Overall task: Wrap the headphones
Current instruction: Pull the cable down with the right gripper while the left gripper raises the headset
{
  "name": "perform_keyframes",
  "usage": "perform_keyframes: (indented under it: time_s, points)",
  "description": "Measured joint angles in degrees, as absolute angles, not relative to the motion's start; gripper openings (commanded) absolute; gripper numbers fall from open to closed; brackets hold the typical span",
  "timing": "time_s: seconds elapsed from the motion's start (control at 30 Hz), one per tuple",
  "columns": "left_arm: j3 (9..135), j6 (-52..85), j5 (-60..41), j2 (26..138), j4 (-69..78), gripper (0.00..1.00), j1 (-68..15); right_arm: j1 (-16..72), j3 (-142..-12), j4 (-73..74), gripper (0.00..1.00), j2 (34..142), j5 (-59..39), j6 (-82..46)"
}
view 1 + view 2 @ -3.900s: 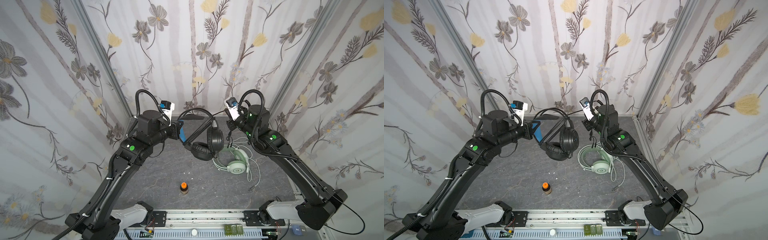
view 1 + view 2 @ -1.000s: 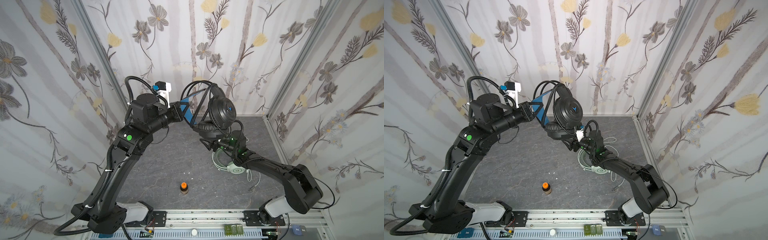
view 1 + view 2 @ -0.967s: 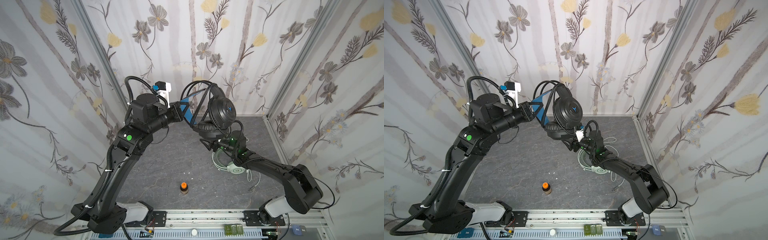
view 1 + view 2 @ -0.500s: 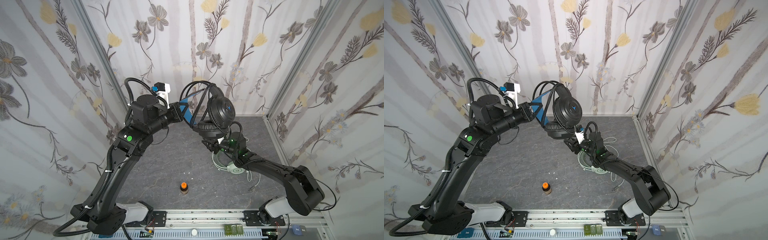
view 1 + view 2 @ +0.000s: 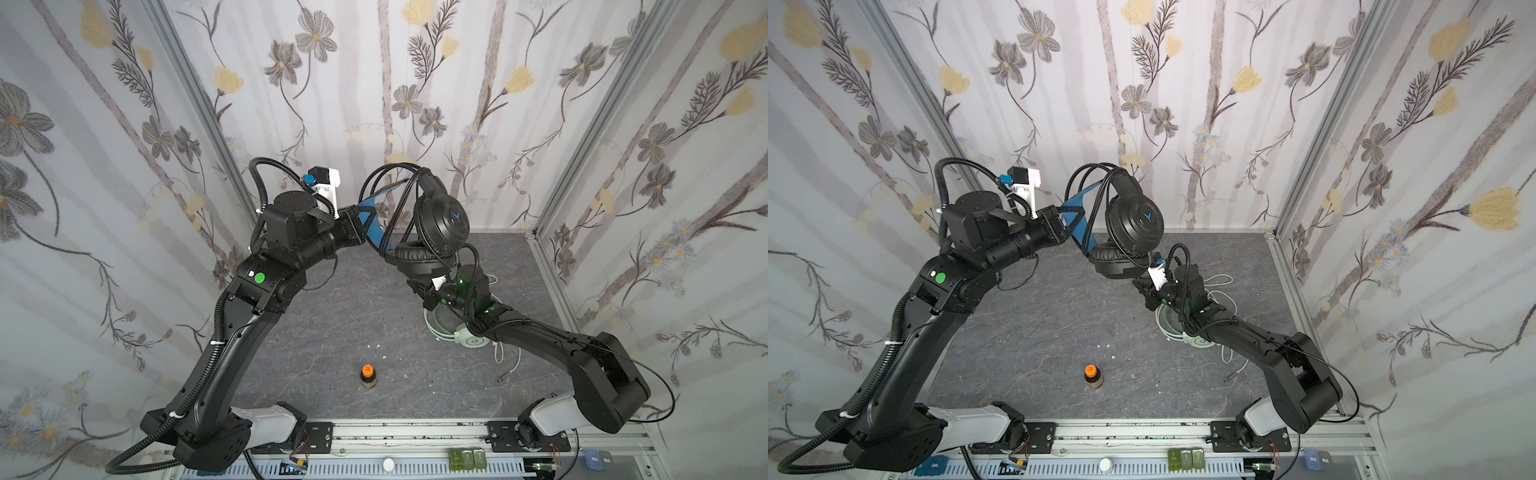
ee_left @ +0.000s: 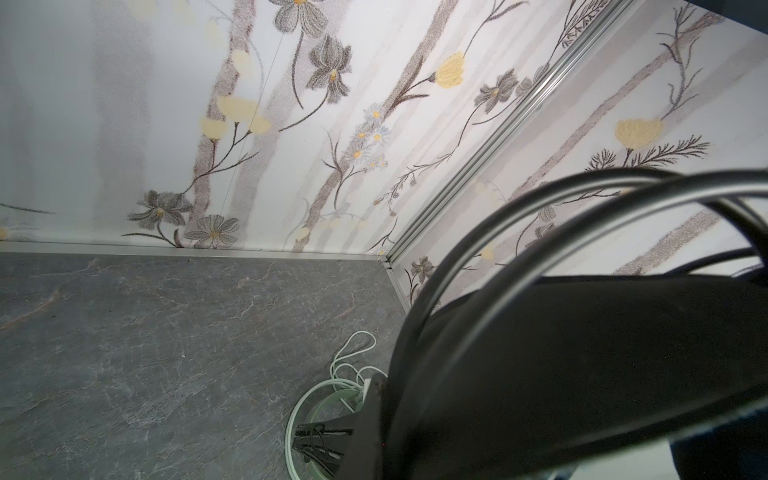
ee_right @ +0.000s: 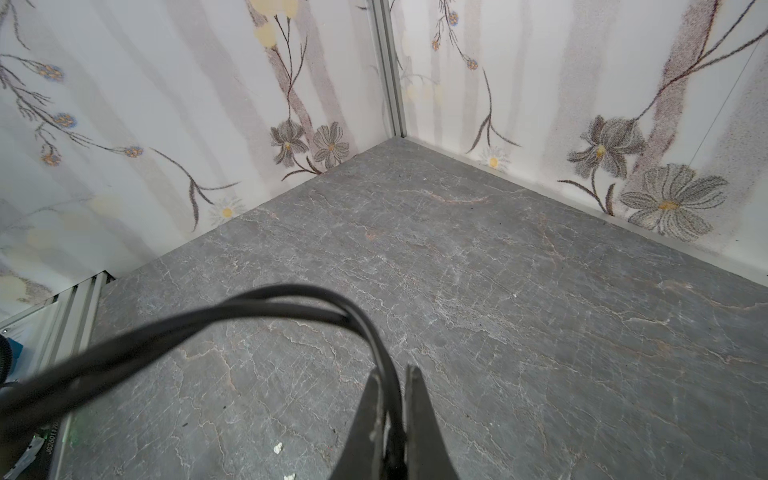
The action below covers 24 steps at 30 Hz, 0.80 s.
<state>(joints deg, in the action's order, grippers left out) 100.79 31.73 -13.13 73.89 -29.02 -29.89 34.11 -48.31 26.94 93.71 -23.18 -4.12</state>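
The black headphones [image 5: 442,224] [image 5: 1133,220] hang in the air near the back wall, with the black cable [image 5: 386,178] looped several times over the headband. My left gripper [image 5: 360,224] [image 5: 1061,227] is shut on the blue-lined headband, which fills the left wrist view as a dark mass [image 6: 582,353]. My right gripper [image 5: 422,291] [image 5: 1144,293] [image 7: 392,374] sits just under the lower ear cup, shut on a strand of the black cable [image 7: 291,297]. The mint green headphones [image 5: 469,338] [image 5: 1196,338] [image 6: 316,399] lie on the table beneath the right arm, their pale cable loose.
A small orange-capped bottle [image 5: 368,376] [image 5: 1091,376] stands at the table's front middle. Flowered walls close in the back and both sides. A metal rail [image 5: 415,432] runs along the front. The green set's cable plug [image 5: 505,378] lies toward the front right.
My right gripper's jaws have closed on the black cable under the ear cup. The left arm holds the black headphones where it held them a second ago.
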Motion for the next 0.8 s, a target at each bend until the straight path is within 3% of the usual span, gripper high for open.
perform_keyframes:
  time_s: [0.27,0.8]
  points:
    - [100.8,34.0,-10.3,74.6,-27.2,0.00,-29.7,36.7,-47.2,22.5,0.00,90.9,-16.8,-2.5]
    - [103.4,43.9,8.3,81.3,-27.2,0.00,-28.4,45.8,-39.4,20.8,0.00,83.2,-7.1,-2.9]
